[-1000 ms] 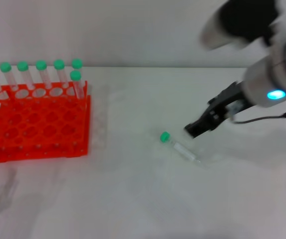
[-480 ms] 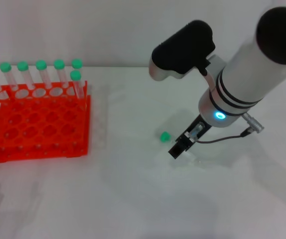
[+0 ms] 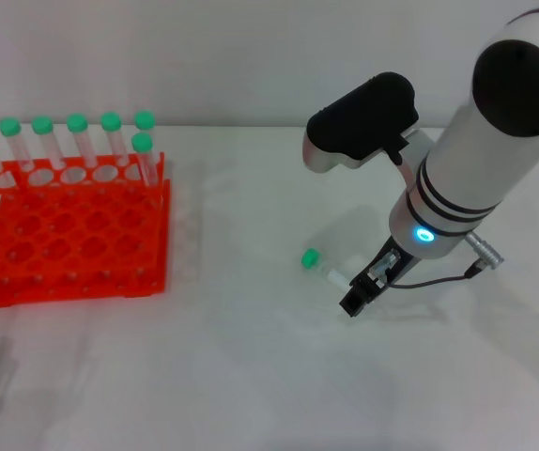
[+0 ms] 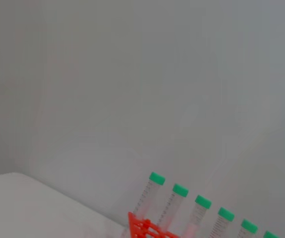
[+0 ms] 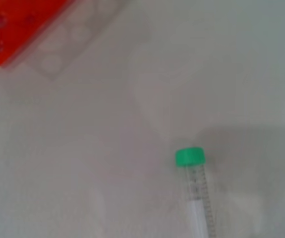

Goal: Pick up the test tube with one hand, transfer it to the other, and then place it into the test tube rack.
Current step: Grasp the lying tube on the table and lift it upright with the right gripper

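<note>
head view: my right gripper [image 3: 357,303] has slid down past the test tube [image 3: 321,267] (jaws unreadable), grasp imminent, test tube rack [image 3: 68,240] far off.

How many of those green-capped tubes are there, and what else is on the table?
Tubes standing in the rack: 7, e.g.
Tube lying on the table: 1
Orange-red rack: 1
Robot claw, down at the lying tube's clear end: 1
Total: 10
</note>
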Robot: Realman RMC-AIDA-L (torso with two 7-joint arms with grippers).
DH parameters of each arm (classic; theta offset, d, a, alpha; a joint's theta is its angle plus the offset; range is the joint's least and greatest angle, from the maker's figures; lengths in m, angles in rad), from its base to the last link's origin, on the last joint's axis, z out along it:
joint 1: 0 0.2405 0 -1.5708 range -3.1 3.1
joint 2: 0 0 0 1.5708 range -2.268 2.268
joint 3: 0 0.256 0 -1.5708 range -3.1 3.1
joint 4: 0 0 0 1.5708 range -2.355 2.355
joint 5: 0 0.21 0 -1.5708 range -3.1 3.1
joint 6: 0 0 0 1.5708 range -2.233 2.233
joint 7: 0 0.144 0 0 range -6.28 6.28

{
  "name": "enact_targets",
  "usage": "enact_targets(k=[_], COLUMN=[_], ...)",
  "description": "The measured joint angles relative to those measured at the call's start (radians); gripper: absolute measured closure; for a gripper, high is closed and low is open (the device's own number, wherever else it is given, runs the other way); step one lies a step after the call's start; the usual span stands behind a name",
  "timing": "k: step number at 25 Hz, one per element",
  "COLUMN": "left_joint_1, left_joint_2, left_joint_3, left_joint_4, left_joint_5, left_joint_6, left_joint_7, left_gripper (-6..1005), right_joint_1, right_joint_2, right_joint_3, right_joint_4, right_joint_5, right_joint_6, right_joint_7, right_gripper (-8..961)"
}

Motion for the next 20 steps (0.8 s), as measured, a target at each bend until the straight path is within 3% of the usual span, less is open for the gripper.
enact_targets(k=[8, 10, 20], left_joint_1=[-0.001, 0.000, -0.007], left_joint_2=[-0.001, -0.001, 0.003], left_joint_3=[0.000, 0.000, -0.005], left_joint_4=[0.001, 0.002, 0.003], left_joint_5=[0.024, 0.026, 0.022], left_joint_6=[0.000, -0.001, -0.001], left_joint_7=[0.000, 0.000, 0.000], left_gripper=[142, 142, 142], right_joint_1=[0.019, 0.028, 0.059], right_joint_2=[0.000, 0.000, 0.000], right_joint_3=[-0.025, -0.038, -0.057], right_joint_4=[0.045, 0.065, 0.133], right_joint_5=[0.031, 0.053, 0.071], right_joint_6=[-0.053, -0.071, -0.116], right_joint_7=[-0.007, -0.016, -0.024], right_gripper=[172, 343, 337])
